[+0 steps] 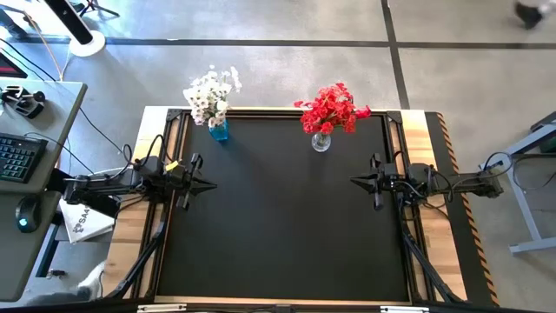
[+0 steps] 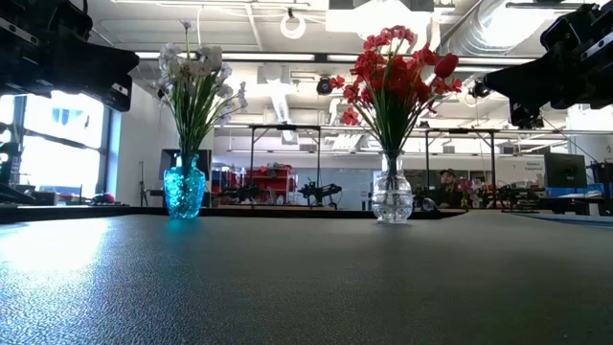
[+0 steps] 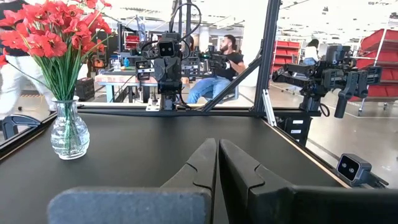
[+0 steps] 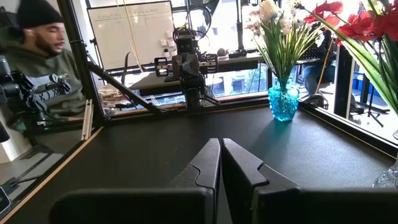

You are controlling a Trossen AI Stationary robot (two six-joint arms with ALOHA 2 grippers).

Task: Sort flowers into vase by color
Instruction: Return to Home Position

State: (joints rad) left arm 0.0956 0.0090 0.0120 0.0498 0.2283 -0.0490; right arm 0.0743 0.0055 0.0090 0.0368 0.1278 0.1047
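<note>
White flowers (image 1: 211, 94) stand with their stems in a blue vase (image 1: 218, 130) at the table's far edge, left of centre; they also show in the low view (image 2: 192, 72) and right wrist view (image 4: 280, 34). Red flowers (image 1: 333, 109) stand in a clear glass vase (image 1: 321, 141) at the far edge, right of centre, and in the left wrist view (image 3: 53, 31). My left gripper (image 1: 211, 184) hovers shut over the table's left side. My right gripper (image 1: 354, 181) hovers shut over its right side. Both touch nothing.
The black mat (image 1: 287, 226) lies bare between and in front of the arms. A wooden frame (image 1: 434, 174) edges the table. A desk with keyboard (image 1: 17, 156) stands to the left. People sit beyond the table in the wrist views.
</note>
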